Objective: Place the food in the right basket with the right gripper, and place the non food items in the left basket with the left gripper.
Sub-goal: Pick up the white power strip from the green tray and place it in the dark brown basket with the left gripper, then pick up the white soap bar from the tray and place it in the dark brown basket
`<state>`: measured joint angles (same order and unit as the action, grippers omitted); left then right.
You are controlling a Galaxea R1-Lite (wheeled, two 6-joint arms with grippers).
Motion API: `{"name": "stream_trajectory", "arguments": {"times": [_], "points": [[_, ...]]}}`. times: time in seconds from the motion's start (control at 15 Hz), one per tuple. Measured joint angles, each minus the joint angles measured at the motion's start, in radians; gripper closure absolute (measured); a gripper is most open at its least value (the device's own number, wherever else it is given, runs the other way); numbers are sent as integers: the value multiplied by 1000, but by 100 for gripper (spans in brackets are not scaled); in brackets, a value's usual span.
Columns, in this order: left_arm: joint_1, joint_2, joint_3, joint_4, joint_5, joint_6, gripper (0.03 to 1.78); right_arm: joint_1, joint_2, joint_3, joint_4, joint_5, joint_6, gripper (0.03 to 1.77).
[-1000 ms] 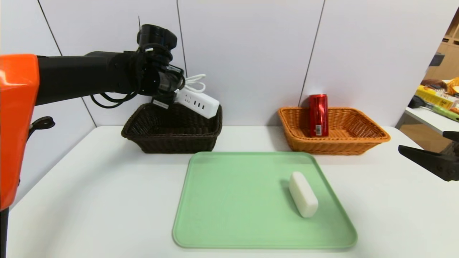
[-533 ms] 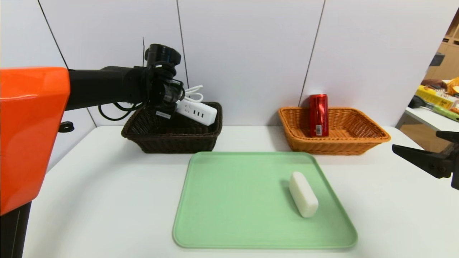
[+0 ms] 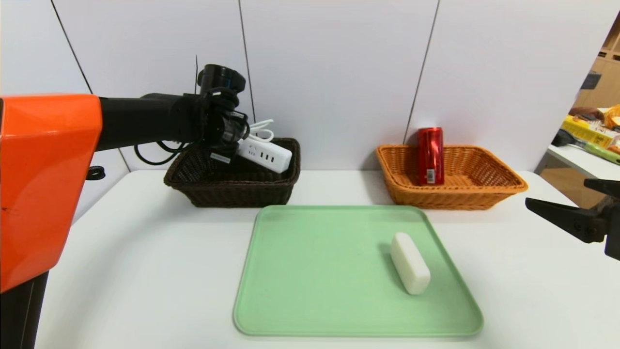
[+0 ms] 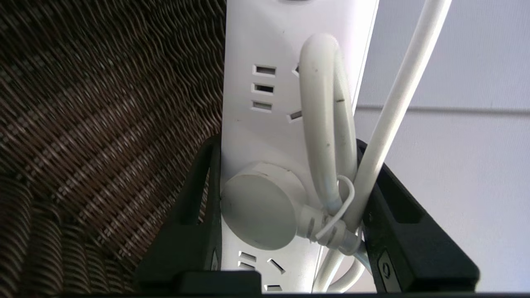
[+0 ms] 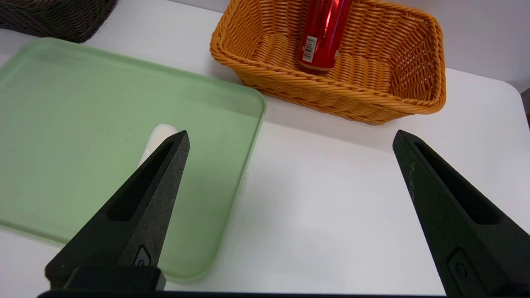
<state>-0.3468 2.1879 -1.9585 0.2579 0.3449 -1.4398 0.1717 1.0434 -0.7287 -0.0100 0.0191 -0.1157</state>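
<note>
My left gripper point(image 3: 226, 148) is opening around one end of a white power strip point(image 3: 265, 154) with its coiled cord, tilted down inside the dark brown left basket point(image 3: 232, 190). In the left wrist view the jaws point(image 4: 285, 142) flank the power strip point(image 4: 265, 82) and its cord, with the basket's weave beside them. A red can point(image 3: 430, 155) stands in the orange right basket point(image 3: 465, 195). A white bar point(image 3: 410, 262) lies on the green tray point(image 3: 315, 271). Well above the table at the far right, my right gripper point(image 3: 557, 192) hangs open and holds nothing.
The right wrist view shows the open gripper point(image 5: 292, 134) above bare table between the tray point(image 5: 83, 124) and the orange basket point(image 5: 331, 91) holding the can point(image 5: 325, 33); the white bar point(image 5: 159, 131) peeks past one finger. A side table with clutter point(image 3: 591, 135) stands beyond the table's right edge.
The left arm has lowered the power strip from above the dark basket's rim down into it. The right gripper has barely moved.
</note>
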Motion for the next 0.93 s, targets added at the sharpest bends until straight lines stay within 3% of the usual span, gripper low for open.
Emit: {"name": "stream_trajectory", "arguments": {"times": [0.27, 0.6, 0.73, 0.93], "points": [[2, -1, 0, -2, 4, -2, 52, 1, 0, -1, 1, 0, 0, 10], [2, -11, 2, 3, 9, 2, 33, 1, -3, -1, 2, 0, 0, 10], [0, -28, 3, 9, 28, 43, 28, 2, -4, -1, 1, 0, 0, 10], [-14, -84, 1, 22, 30, 190, 22, 3, -4, -3, 0, 1, 0, 10]]}}
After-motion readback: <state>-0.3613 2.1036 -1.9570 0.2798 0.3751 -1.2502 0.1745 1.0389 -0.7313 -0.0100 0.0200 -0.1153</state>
